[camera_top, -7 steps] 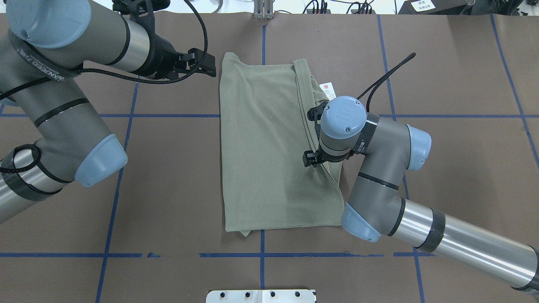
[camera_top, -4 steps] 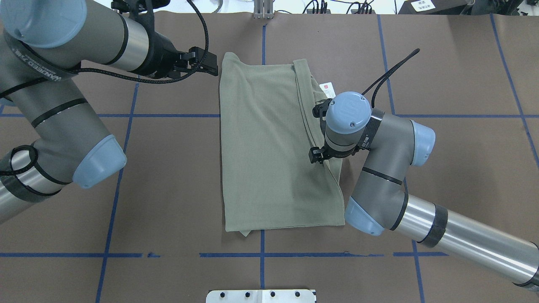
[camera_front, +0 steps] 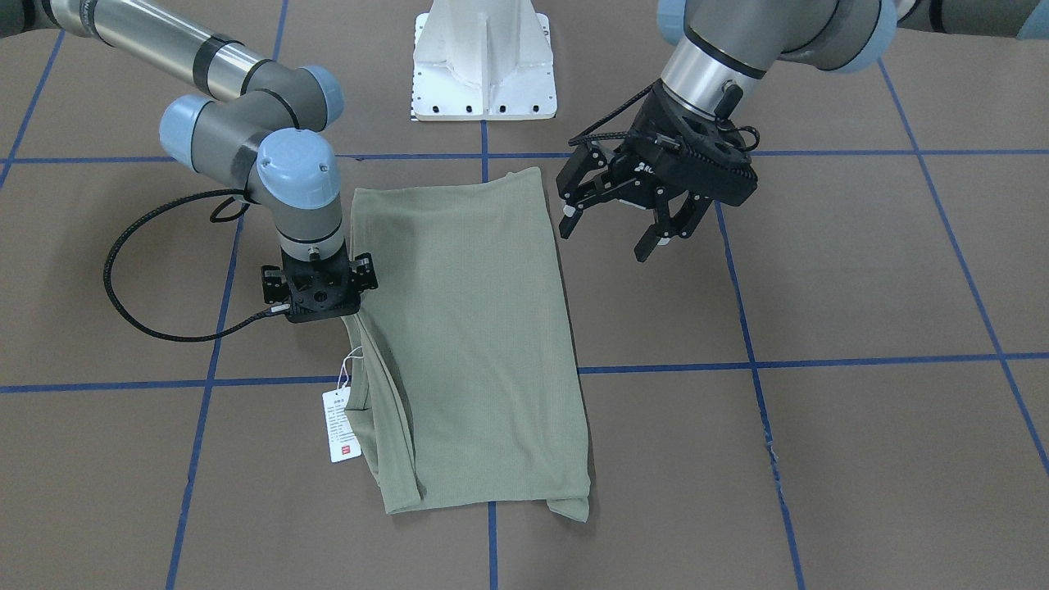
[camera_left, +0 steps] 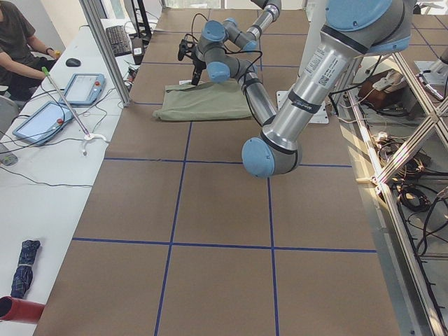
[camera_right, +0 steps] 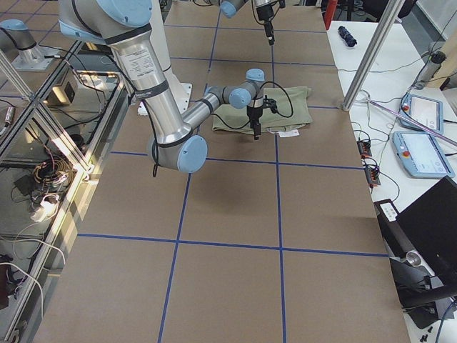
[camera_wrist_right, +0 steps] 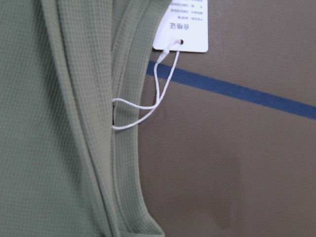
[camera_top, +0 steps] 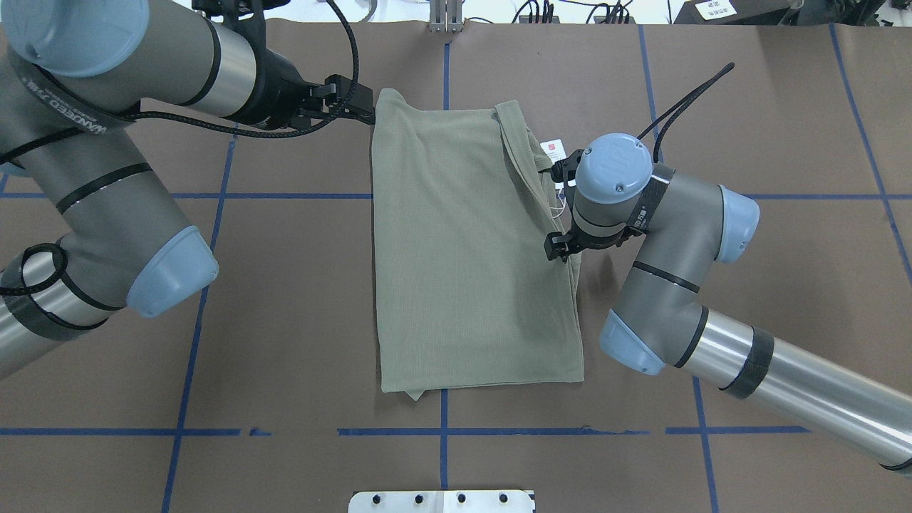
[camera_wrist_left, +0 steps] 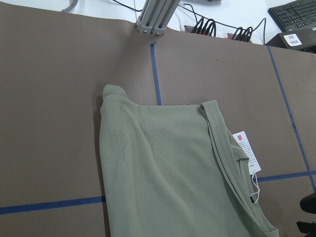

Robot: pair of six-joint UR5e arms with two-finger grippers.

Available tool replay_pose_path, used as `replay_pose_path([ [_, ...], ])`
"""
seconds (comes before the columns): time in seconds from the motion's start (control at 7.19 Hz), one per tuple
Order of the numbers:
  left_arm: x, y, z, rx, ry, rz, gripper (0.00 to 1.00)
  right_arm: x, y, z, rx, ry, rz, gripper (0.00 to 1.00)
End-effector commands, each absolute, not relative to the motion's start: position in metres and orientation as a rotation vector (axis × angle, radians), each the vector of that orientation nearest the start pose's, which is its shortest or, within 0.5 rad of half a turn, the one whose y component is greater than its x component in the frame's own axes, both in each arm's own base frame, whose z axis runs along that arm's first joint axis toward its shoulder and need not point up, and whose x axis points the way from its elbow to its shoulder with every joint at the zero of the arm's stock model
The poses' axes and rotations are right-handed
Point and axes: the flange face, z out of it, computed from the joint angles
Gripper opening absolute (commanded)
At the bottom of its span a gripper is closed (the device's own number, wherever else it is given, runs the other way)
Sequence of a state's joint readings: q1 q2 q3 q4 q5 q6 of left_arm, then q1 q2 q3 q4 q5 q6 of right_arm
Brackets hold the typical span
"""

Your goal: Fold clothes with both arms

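Observation:
The sage-green shirt lies folded into a long rectangle mid-table, also seen in the front view. Its ribbed collar sits along the right edge, and the white hang tag rests on the table beside it. My right gripper points straight down over that edge near the collar. Its jaws look spread and hold nothing, and the fingertips are hidden under the wrist. The right wrist view shows collar rib, string and tag. My left gripper hovers open at the shirt's far left corner, empty.
The white pedestal base stands at the near table edge. Blue tape lines grid the brown table. A side table with tablets and a seated person lies beyond the far edge.
The right arm has slid slightly right and toward the far side, staying at the shirt's collar edge. The left gripper has edged closer to the far left corner.

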State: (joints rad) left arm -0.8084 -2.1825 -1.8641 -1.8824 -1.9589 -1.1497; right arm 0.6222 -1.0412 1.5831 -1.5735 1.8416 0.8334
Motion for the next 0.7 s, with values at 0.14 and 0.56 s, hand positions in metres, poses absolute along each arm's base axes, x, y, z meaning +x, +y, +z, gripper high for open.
replay_pose_path([
  [0.14,0.350,-0.505,0.139,0.418,1.174,-0.096,1.00,-0.484,-0.511,0.334,0.159,-0.605,-0.161,1.00],
  [0.56,0.348,-0.509,0.142,0.421,1.167,-0.101,1.00,-0.528,-0.558,0.288,0.158,-0.600,-0.142,1.00],
])
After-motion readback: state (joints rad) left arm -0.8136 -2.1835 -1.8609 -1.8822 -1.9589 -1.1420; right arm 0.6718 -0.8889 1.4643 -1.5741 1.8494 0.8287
